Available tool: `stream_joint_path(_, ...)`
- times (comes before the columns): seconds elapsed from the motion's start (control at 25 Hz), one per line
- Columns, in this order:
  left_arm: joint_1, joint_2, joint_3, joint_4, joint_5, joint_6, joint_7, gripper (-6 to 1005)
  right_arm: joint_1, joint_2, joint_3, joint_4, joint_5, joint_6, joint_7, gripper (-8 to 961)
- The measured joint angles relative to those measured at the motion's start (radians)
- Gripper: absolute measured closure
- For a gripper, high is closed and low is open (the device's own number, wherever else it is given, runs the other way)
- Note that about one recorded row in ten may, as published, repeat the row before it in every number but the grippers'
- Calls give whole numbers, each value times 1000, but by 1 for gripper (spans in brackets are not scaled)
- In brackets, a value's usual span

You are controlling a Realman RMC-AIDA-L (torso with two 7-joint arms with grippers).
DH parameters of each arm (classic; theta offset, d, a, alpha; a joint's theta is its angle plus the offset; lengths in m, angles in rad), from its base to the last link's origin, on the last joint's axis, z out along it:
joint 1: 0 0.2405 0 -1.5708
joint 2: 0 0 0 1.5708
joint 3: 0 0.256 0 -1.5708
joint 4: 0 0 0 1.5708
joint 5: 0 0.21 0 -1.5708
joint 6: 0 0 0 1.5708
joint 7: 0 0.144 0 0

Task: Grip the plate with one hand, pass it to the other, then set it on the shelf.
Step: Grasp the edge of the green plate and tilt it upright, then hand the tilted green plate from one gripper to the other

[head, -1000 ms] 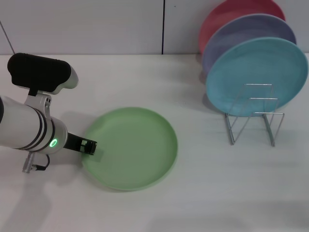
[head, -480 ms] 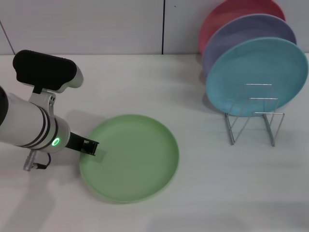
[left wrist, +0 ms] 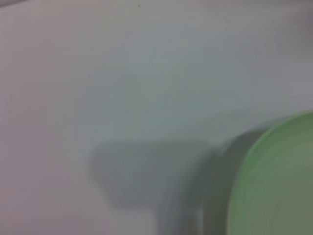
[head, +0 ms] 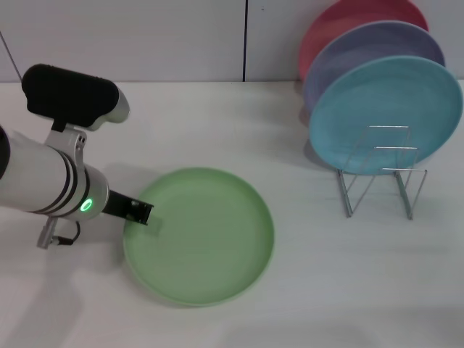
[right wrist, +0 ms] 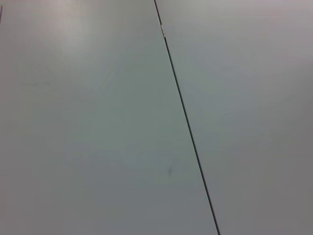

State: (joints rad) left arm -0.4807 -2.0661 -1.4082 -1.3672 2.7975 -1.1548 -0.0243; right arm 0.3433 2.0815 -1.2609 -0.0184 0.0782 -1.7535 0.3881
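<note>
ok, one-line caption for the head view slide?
Left gripper at the green plate's left rim; three plates wait in the wire rack.

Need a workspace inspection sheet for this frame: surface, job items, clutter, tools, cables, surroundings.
Surface: white table, plain.
Job's things: green plate is held above the table, left of the wire rack. The rack's front loops are free.
Clutter: blue plate, lavender plate and pink plate stand upright on edge, one behind the other, at the rack.
Grippers: left tool is at the green plate's left rim and grips it. Right tool is not in view.
Cables: a short loop under the left arm's wrist.
Surroundings: grey wall panels with a dark vertical seam.
</note>
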Motion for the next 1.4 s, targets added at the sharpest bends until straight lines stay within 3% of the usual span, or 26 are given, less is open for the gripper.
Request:
stream_joint_path(0.24, 34, 2, -22, -111, -2, 1, 31, 921, 5, 0, 0, -4, -17, -35, 6, 214)
stream_joint_path(0.56, 45, 2, -25, -168, -3, 1, 44, 957, -2, -5, 0, -94, -73, -52, 23, 214)
stream_joint_path(0.64, 51, 2, -25, -199, -2, -1, 52, 959, -22, -16, 4, -254, -177, 2, 76, 214)
stream_joint_path(0.68, 51, 2, -25, -199, -2, -1, 52, 961, -22, -16, 4, -254, -177, 2, 76, 214)
stream_joint_path(0.72, 52, 2, -25, -208, -1, -2, 53, 962, -62, -12, 9, -453, -266, 126, 113, 215)
stream_joint_path(0.76, 54, 2, -24, -218, 0, -3, 53, 963, -62, -12, 9, -453, -266, 126, 113, 215)
stream_joint_path(0.8, 56, 2, -24, -225, 1, -4, 54, 963, -78, -9, 9, -551, -308, 195, 134, 215)
stream_joint_path(0.84, 60, 3, -21, -245, 2, -5, 54, 963, -112, -2, 7, -791, -421, 414, 219, 215)
stream_joint_path(0.88, 60, 3, -21, -245, 2, -5, 54, 963, -112, -2, 7, -791, -421, 414, 219, 215)
stream_joint_path(1.0, 61, 3, -21, -269, 4, -6, 54, 964, -110, -9, 13, -1110, -677, 738, 473, 214)
stream_joint_path(1.04, 61, 3, -21, -278, 4, -6, 54, 964, -72, -32, 58, -1282, -966, 889, 772, 214)
stream_joint_path(1.08, 61, 3, -23, -287, 8, -7, 54, 964, -45, -44, 86, -1344, -1104, 929, 912, 214)
stream_joint_path(1.12, 60, 3, -24, -293, 12, -7, 54, 963, -45, -44, 86, -1344, -1104, 929, 912, 214)
stream_joint_path(1.2, 58, 3, -25, -312, 21, -7, 54, 963, 31, -71, 160, -1432, -1425, 949, 1237, 215)
stream_joint_path(1.24, 58, 3, -30, -338, 30, -6, 54, 963, 114, -100, 233, -1473, -1697, 876, 1542, 215)
stream_joint_path(1.28, 58, 3, -30, -338, 30, -6, 54, 963, 114, -100, 233, -1473, -1697, 876, 1542, 215)
stream_joint_path(1.4, 56, 4, -38, -371, 40, -3, 58, 963, 244, -155, 328, -1468, -1932, 639, 1835, 215)
